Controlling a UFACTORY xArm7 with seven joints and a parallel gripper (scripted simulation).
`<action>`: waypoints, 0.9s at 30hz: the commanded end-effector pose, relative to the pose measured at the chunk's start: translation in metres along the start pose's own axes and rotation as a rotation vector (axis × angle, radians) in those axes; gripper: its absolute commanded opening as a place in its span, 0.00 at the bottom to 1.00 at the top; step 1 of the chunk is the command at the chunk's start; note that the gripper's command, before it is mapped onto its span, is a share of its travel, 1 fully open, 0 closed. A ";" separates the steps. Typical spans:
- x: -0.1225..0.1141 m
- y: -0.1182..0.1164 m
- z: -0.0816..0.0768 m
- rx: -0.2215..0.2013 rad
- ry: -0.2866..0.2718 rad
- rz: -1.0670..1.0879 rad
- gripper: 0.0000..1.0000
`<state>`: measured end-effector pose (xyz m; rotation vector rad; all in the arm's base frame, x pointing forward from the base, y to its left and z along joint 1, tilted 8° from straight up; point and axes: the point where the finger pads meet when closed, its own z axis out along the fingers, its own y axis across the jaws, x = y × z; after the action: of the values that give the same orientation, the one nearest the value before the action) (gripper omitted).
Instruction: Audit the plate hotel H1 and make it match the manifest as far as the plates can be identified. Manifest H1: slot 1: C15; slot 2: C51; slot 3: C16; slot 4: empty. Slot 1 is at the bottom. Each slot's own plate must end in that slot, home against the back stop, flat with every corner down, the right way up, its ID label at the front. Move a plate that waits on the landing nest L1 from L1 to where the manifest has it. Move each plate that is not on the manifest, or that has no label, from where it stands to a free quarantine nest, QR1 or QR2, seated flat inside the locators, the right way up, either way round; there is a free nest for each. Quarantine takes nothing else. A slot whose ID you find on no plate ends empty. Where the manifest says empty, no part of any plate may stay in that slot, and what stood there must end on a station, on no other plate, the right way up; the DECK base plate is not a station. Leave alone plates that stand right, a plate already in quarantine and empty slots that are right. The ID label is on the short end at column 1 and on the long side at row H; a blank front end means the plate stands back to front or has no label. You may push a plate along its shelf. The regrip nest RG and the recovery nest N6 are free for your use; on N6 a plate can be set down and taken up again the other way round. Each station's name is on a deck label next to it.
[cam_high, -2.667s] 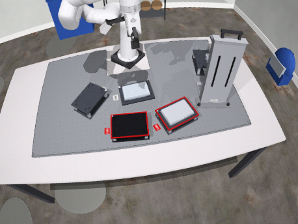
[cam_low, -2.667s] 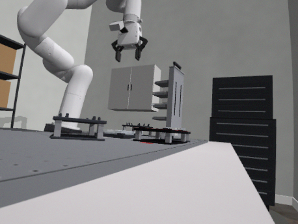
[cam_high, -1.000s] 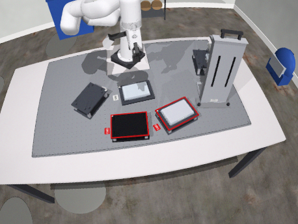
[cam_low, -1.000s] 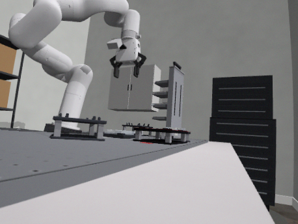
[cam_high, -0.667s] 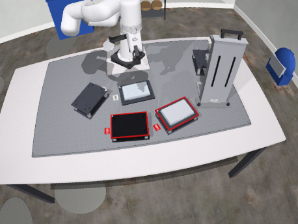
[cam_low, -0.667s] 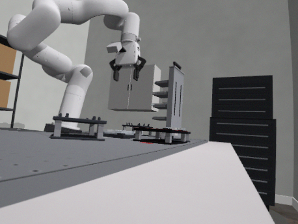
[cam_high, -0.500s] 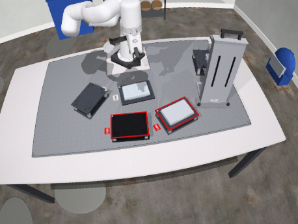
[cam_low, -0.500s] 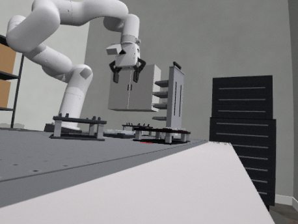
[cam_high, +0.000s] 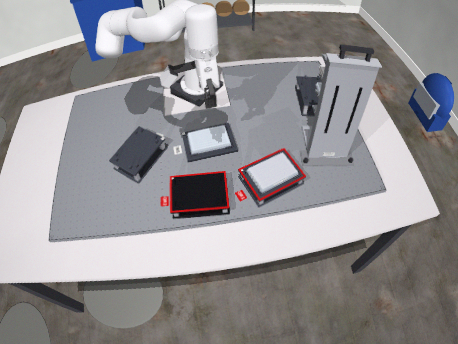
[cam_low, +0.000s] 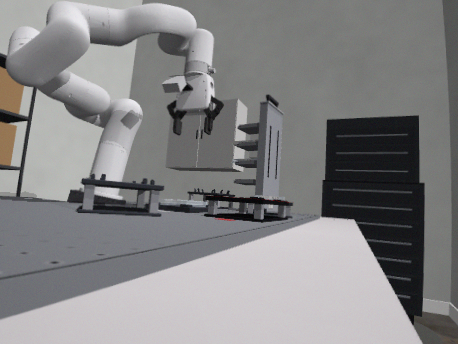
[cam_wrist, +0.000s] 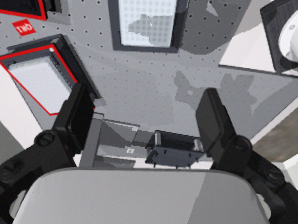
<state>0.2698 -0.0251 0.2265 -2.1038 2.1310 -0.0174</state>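
The arm (cam_low: 100, 30) is hanging high over the deck (cam_high: 100, 210), well clear of the hotel (cam_high: 345, 100). The claw (cam_low: 192, 120) is standing wide apart, carrying nothing. Judging the step as an approach to the shelves, it should be coming in level with a slot, squarely. A plate (cam_high: 209, 140) is lying on its nest below and in front of the claw, well apart; another (cam_high: 272, 172) is sitting in a red nest.

Floor (cam_high: 280, 310): mottled brown-grey, grey round patches | Walls (cam_low: 320, 55): plain grey, white skirting | Table (cam_high: 300, 250): white top, dark legs, below gripper | Black drawer cabinet (cam_low: 372, 165): well right of gripper | Grey cupboard (cam_low: 220, 135): behind gripper | Blue bin (cam_high: 432, 102): far right
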 end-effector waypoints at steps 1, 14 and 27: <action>0.000 -0.001 0.006 0.003 0.000 0.001 1.00; 0.000 -0.001 0.024 0.003 0.000 0.001 1.00; 0.000 -0.001 0.043 0.003 0.000 0.001 1.00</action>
<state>0.2742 -0.0215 0.1886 -2.1036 2.1310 -0.0176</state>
